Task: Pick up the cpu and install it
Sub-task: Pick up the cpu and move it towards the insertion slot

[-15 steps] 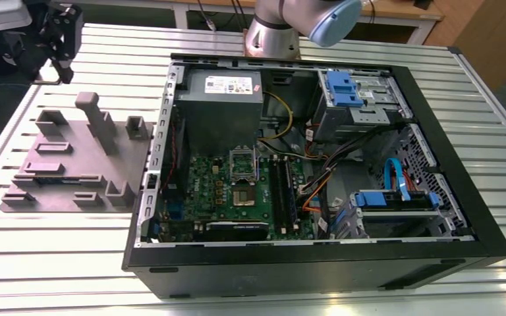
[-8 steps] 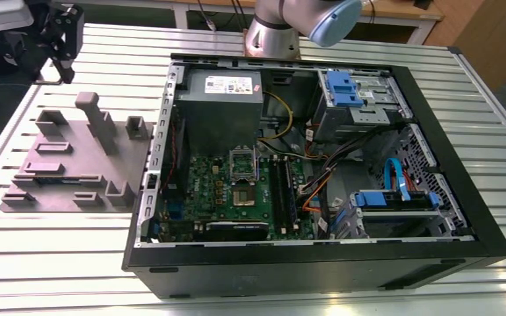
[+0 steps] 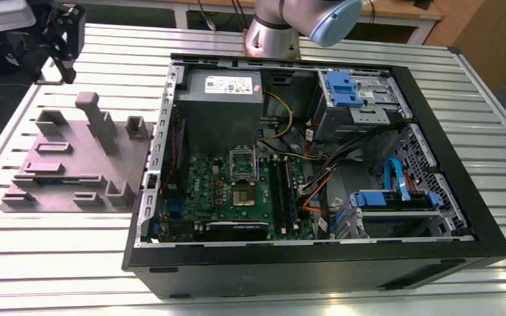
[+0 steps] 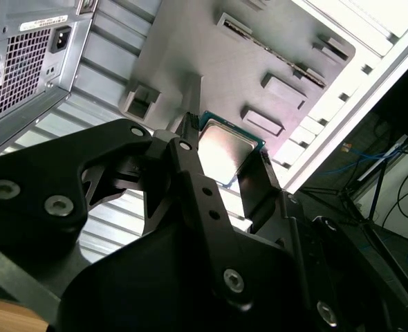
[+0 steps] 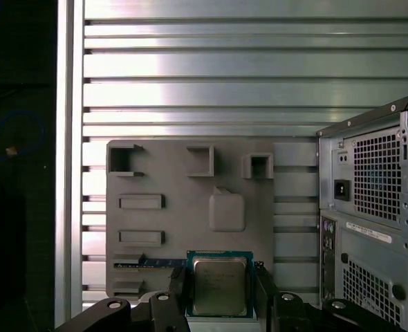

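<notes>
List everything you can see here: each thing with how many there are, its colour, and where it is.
cpu: one, silvery-grey top with green edge, between the gripper's fingers above the fixture plate.
fixture plate: one, grey, on the table at the exterior view's left of the case.
computer case: one, black, side open, on the table.
motherboard: one, green, inside the case.
socket: one, dark frame, on the motherboard.
power supply: one, grey, inside the case beside the motherboard.
table: one, silver, slatted, under everything.
arm: one, grey with a blue cap, behind the case.
gripper: one, black, closed on the cpu.
</notes>
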`<move>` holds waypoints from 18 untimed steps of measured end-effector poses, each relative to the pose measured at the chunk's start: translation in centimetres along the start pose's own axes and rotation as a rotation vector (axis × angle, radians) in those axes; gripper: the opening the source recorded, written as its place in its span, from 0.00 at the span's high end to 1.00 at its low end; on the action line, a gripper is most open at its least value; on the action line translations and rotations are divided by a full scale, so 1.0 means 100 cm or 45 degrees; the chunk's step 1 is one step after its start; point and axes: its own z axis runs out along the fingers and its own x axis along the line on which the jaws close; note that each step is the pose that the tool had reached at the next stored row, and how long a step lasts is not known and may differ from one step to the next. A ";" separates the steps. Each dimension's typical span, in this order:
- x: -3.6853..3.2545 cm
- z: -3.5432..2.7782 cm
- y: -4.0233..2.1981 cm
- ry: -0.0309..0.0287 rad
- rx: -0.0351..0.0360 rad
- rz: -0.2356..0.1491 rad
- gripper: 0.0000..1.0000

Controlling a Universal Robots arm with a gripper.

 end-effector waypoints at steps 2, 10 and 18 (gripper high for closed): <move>-0.0004 0.0000 0.0000 0.0000 0.0000 0.000 0.53; -0.0022 0.0000 0.0001 0.0000 0.0000 0.000 0.53; -0.0039 0.0000 0.0001 0.0000 0.0000 0.000 0.53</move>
